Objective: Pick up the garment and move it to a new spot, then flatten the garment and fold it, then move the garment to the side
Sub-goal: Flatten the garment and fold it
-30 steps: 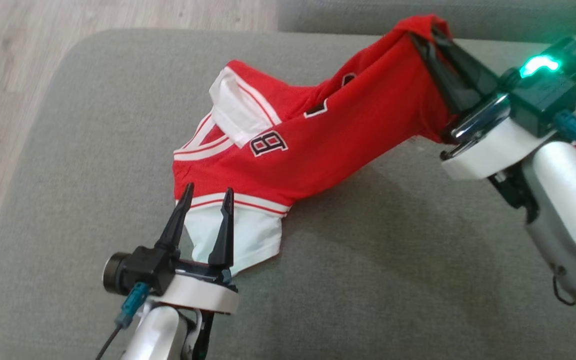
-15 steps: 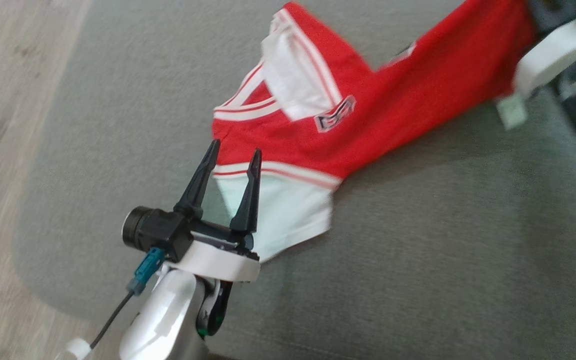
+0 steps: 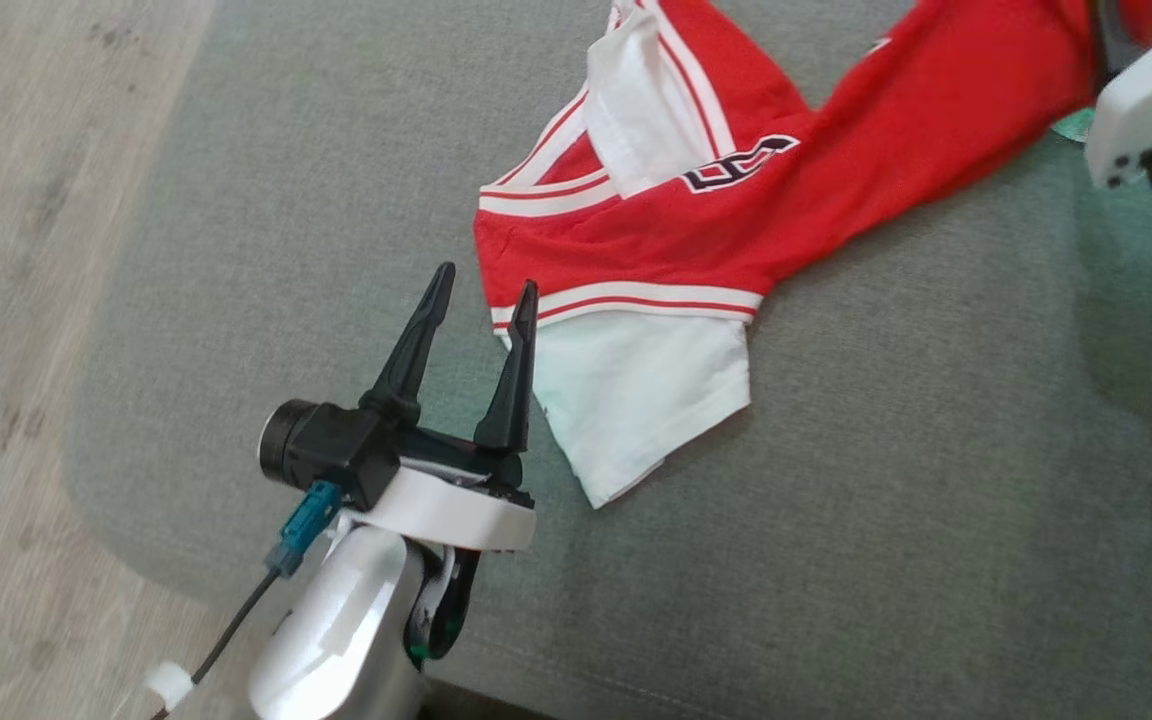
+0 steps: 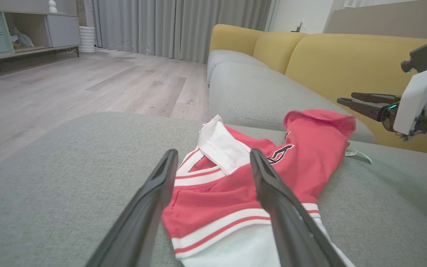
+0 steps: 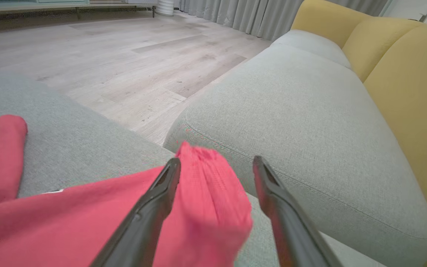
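Your right gripper has just let go: jaws clamped 2 seconds ago now stand spread, and the shirt slumps onto the cushion. Your left gripper stays spread beside the white sleeve. The move looks done; flattening comes next.

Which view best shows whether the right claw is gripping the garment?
Right wrist view: the right claw stands open, fingers spread, the garment's red end unpinched between them. Left wrist view shows it small and side-on, beside that end. Head view catches its white mount, upper right.
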Controlling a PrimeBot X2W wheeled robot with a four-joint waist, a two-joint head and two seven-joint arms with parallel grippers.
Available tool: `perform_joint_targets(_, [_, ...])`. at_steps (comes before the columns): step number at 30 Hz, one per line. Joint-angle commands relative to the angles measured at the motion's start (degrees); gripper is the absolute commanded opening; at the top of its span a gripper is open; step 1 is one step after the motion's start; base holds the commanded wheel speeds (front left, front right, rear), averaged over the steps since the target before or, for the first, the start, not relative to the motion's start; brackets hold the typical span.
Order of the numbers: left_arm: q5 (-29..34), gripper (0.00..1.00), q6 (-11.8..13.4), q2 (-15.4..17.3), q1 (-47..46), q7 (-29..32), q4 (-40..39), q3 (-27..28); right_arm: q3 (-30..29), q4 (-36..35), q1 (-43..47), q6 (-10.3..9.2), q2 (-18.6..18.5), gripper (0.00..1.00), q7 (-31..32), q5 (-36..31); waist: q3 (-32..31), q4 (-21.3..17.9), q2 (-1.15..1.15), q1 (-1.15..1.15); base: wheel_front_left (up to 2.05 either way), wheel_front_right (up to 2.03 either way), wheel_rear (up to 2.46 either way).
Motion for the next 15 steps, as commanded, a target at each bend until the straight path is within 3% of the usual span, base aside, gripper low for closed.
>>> perform_joint_targets(1, [-0.16, 1.0, 0.37, 0.31, -1.42, -0.5, -1.22, 1.57, 0.46, -0.39, -1.51, -0.04, 1.55, 1.0, -1.45, -0.81, -0.78, -0.81, 0.0, 0.0, 0.0, 0.0, 0.0])
perform_joint_targets(11, [1.46, 1.0, -0.33, 0.31, -0.29, -0.5, 0.19, 4.1, -4.97, 0.1, 4.74, -0.04, 6.48, 1.0, -5.17, 2.98, -6.05, -6.48, 0.0, 0.0, 0.0, 0.0, 0.0])
perform_joint_targets(15, [2.2, 1.0, -0.62, 0.31, 0.95, -0.5, 1.06, 5.17, -8.23, -7.69, 11.57, -0.04, 10.07, 1.0, -5.46, 7.13, -8.7, -9.64, 0.0, 0.0, 0.0, 0.0, 0.0])
